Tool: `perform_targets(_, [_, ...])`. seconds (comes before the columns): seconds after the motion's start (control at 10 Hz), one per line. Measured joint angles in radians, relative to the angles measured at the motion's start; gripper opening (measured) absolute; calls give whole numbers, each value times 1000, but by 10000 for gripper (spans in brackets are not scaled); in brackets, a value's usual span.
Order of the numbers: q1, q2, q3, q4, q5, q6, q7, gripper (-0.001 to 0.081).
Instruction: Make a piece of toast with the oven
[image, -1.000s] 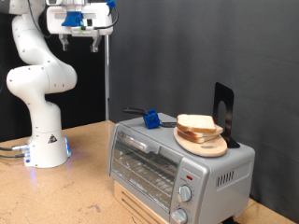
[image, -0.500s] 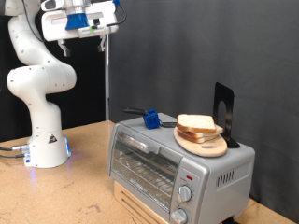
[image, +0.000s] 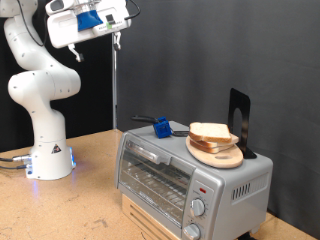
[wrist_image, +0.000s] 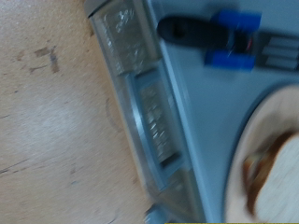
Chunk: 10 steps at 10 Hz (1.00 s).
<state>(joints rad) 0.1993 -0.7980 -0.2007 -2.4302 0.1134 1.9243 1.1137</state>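
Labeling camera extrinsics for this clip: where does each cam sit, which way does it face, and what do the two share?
Exterior view: off the arm, at the oven's front corner, facing the black backdrop; shows the white arm and raised gripper at its top left.
Wrist view: on the hand, looking down from high up; none of the gripper shows.
Shared: oven top, blue-and-black tool, bread slice on the wooden plate.

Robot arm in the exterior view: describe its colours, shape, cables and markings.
The arm is glossy white with rounded, bulbous joints and darker seams between segments. Its base carries a small dark emblem and a blue glow low at one side; grey cables trail from it. The gripper hangs from a white head with blue parts.
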Motion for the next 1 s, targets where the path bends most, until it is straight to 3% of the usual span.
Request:
perform_targets(0.4, [167,41,-120,64,45,-85,-409,682])
perform_targets(0.8, [144,34,-114,63,66,-71,-265,682])
perform_targets(1.0, [136,45,-129,43,66,-38,-265,682])
